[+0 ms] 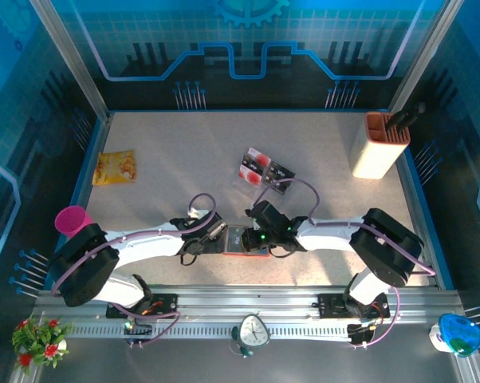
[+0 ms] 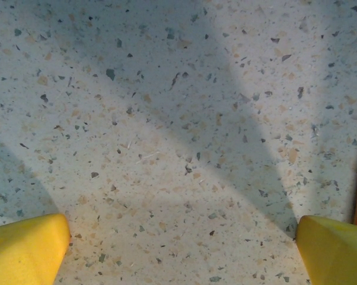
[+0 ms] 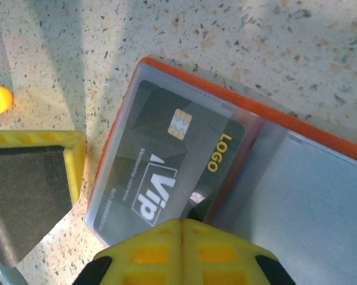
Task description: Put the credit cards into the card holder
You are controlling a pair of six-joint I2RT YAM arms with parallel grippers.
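While the card holder (image 3: 309, 202) lies open on the surface (image 2: 166, 119) at its near middle, between your two hands, one black credit card (image 3: 166, 160) sits in its clear left pocket. The other credit cards (image 1: 262, 167) lie further back. Your right hand (image 3: 181, 237) is pressed together at that card's lower edge; I cannot tell whether it nips anything. Your left hand (image 2: 181, 252) stands spread over bare surface beside the holder. I judge the cards stiff, thin, light and slick, so take one by a short edge. The soft holder may slide.
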